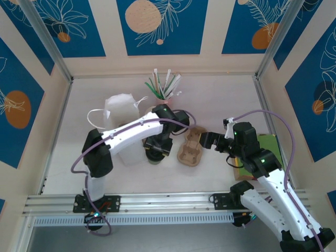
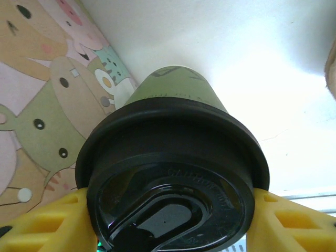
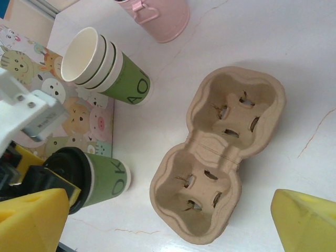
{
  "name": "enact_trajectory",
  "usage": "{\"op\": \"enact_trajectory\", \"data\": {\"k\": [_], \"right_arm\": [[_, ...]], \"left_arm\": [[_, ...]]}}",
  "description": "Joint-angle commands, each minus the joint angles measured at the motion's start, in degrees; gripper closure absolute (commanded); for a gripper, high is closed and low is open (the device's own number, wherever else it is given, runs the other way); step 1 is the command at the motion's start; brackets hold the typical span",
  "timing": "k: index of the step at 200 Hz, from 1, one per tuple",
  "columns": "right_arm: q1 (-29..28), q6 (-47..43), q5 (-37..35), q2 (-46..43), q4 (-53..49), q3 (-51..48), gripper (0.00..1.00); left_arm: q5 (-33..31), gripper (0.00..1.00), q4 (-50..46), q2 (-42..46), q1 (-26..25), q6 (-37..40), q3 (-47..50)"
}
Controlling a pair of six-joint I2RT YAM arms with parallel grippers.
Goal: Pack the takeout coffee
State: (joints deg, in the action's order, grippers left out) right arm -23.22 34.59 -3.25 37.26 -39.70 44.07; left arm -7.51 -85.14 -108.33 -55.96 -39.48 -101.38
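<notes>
Counter (image 1: 226, 100), pale and boxed in by blue-patterned walls, listed item by item. Takeout coffee (image 3: 102, 178): held upright by the left claw over the counter, beside the cartoon-animal side of the white bag, near the left side of the pulp carrier (image 3: 220, 157). Left claw (image 1: 157, 148): about half closed, its yellow fingers (image 2: 47, 220) pressed on either side of the black lid rather than the paper wall. I judge this the chief hazard, since lifting by the lid could pop it off or let the cup swing and spill. Right claw (image 1: 208, 140): spread wide, empty, hovering at the carrier's right side, where I read a collision risk during the transfer. Stack of lidless cups (image 3: 105, 65) and pink cup (image 3: 157, 16): close behind the coffee, easily toppled. Open room: bare counter in front of the carrier; the white bag (image 1: 121, 113) hems in the left side.
</notes>
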Motion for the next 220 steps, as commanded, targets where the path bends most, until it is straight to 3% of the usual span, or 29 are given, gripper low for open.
{"op": "enact_trajectory", "data": {"k": [1,66,127,220], "right_arm": [[0.32,-0.59,0.33,0.37,0.42,-0.90,0.01],[0.52,-0.49,0.78,1.22,0.51,-0.75,0.01],[0.55,-0.62,0.69,1.33,0.59,-0.80,0.01],[0.59,-0.76,1.29,1.24,1.11,-1.22,0.01]], "left_arm": [[0.91,0.48,0.78,4.79,1.59,2.11,2.70],[3.15,0.48,2.26,7.53,2.42,3.37,4.06],[6.59,0.48,4.91,2.26,-1.22,1.63,-0.65],[7.60,0.48,7.55,-0.28,-1.34,2.65,1.94]]}}
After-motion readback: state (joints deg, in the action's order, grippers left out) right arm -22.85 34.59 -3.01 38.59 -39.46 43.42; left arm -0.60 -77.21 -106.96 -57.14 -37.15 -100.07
